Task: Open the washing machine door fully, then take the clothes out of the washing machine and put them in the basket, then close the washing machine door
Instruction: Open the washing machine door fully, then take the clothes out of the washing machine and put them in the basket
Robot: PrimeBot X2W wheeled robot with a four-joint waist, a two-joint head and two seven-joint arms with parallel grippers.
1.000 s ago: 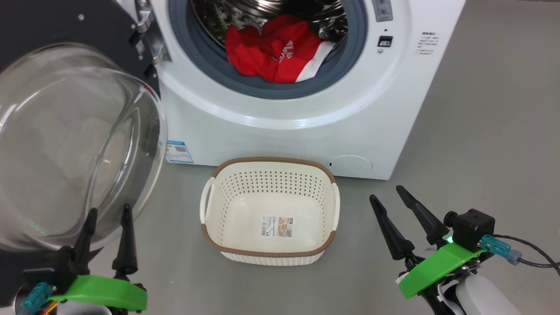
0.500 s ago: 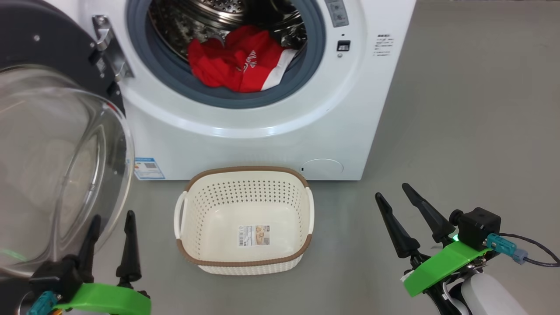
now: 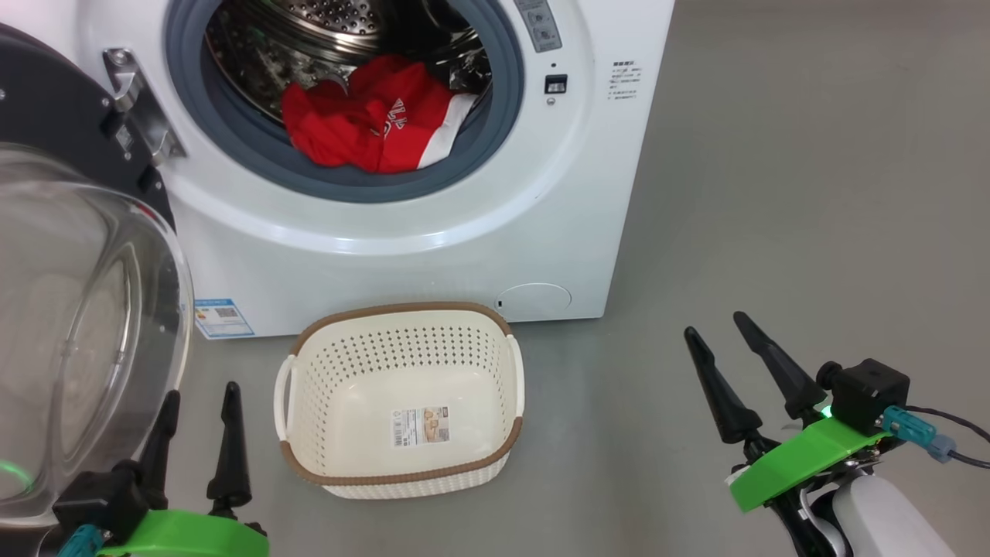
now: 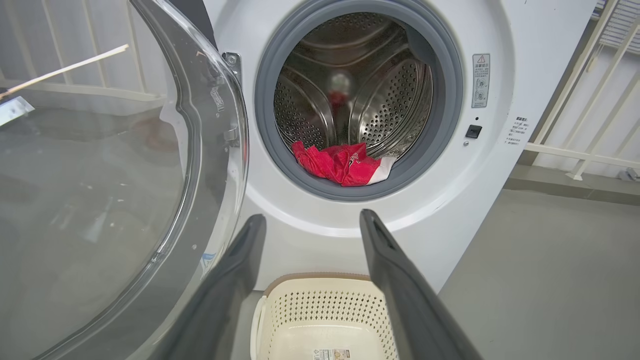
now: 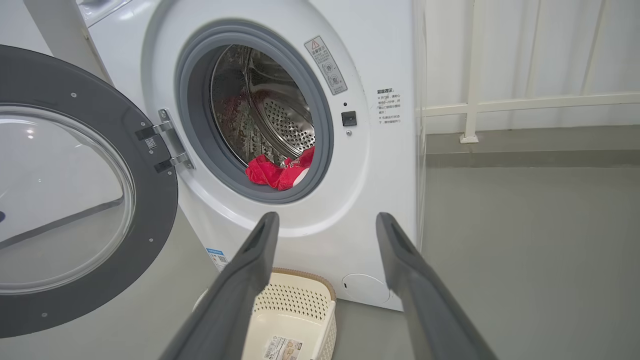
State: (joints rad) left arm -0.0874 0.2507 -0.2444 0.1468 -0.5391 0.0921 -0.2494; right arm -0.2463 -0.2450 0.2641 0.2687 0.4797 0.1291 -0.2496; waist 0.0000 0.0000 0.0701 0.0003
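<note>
Left gripper (image 3: pixel 200 393): jaws spread wide, empty. Right gripper (image 3: pixel 713 325): same. Basket (image 3: pixel 402 309) on floor between the 2, nearer left jaws. Clothes (image 3: pixel 363 128) well ahead of both, in washing machine (image 3: pixel 387 255) drum mouth. Washing machine door (image 3: pixel 69 124) open, its glass just outside left jaws.

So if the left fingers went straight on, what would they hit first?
Probably the white front of the washing machine, just under the drum opening; the open door sits close beside that path; depth is unclear.
</note>
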